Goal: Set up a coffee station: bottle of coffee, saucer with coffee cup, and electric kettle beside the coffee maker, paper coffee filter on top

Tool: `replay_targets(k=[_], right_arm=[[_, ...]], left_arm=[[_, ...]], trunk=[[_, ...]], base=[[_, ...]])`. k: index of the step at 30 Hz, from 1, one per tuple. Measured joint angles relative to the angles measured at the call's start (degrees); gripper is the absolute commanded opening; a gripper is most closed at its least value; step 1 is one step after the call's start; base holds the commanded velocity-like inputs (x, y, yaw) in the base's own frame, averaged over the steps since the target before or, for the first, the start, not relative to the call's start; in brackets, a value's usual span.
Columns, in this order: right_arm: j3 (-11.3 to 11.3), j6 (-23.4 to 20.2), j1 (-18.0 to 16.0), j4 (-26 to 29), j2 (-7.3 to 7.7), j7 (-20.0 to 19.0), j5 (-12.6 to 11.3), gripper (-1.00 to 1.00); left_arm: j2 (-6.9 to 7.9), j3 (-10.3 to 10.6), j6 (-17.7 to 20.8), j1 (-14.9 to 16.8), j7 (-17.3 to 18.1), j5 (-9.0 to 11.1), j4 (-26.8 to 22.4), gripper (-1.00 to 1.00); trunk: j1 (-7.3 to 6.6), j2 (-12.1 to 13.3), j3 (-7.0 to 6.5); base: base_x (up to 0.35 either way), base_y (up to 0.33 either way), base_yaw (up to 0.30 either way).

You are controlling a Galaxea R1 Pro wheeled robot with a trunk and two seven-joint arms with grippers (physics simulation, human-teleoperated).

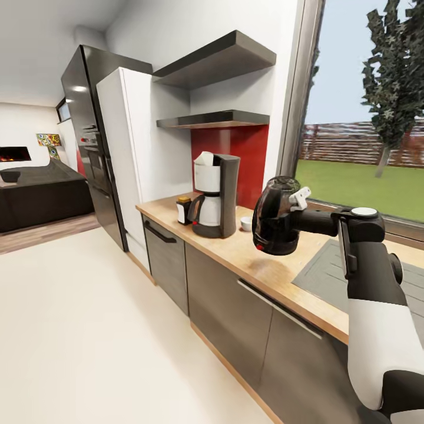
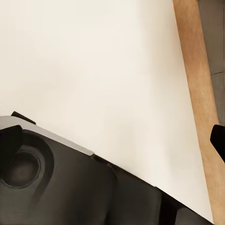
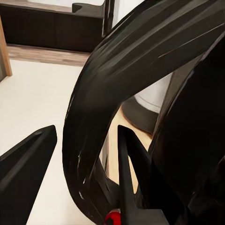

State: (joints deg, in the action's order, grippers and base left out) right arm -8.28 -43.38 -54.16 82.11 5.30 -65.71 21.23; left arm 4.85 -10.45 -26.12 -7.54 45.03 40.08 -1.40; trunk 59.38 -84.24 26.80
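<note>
The black electric kettle (image 1: 272, 229) hangs above the wooden countertop (image 1: 265, 265), right of the coffee maker (image 1: 217, 197). My right gripper (image 1: 296, 207) is shut on its handle. In the right wrist view the curved kettle handle (image 3: 93, 108) sits between the two dark fingers (image 3: 28, 161) of the right gripper (image 3: 82, 150). A white paper filter (image 1: 204, 158) rests on top of the coffee maker. The bottle of coffee (image 1: 184, 210) stands just left of it. A small white cup (image 1: 246, 223) sits on the counter to its right; I cannot make out a saucer under it. A dark tip (image 2: 218, 140) shows at the edge of the left wrist view.
A grey sink (image 1: 341, 271) is set into the counter below my right arm. Two dark shelves (image 1: 215, 119) hang above the coffee maker. A tall white cabinet (image 1: 135, 153) and a black fridge (image 1: 88, 141) stand at the counter's far end. Pale floor (image 1: 88, 330) lies to the left.
</note>
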Motion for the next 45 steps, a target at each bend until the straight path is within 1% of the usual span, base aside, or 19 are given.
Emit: replay_targets(k=[5, 14, 29, 34, 45], right_arm=[[0.0, -0.01, 0.0, 0.0, 0.0, 0.02, 0.0, -1.0], [0.06, -0.02, 0.0, -0.16, -0.03, -0.01, -0.06, -1.0], [0.09, 0.01, 0.0, -0.18, -0.08, 0.04, -0.05, -1.0], [0.09, -0.08, 0.01, -0.17, -0.08, 0.04, -0.14, -1.0], [0.09, -0.03, 0.0, -0.18, -0.09, 0.02, -0.1, -1.0]], left_arm=[[0.0, 0.0, 0.0, 0.0, -0.31, -0.01, 0.03, 1.0], [-0.01, 0.0, 0.08, 0.0, -0.37, 0.0, 0.04, 1.0], [-0.02, 0.0, 0.08, 0.0, -0.33, 0.0, 0.04, 1.0], [-0.02, 0.0, 0.08, 0.0, -0.39, 0.0, 0.05, 1.0], [-0.02, 0.0, 0.1, 0.0, -0.4, -0.01, 0.03, 1.0]], trunk=[[-0.01, 0.0, 0.0], [-0.01, 0.0, 0.0], [0.0, 0.0, 0.0], [-0.02, 0.0, 0.0], [-0.02, 0.0, 0.0]], base=[[0.029, 0.023, 0.0], [0.152, 0.135, 0.0], [0.017, 0.094, 0.0], [0.115, 0.131, 0.0], [0.079, 0.021, 0.0]])
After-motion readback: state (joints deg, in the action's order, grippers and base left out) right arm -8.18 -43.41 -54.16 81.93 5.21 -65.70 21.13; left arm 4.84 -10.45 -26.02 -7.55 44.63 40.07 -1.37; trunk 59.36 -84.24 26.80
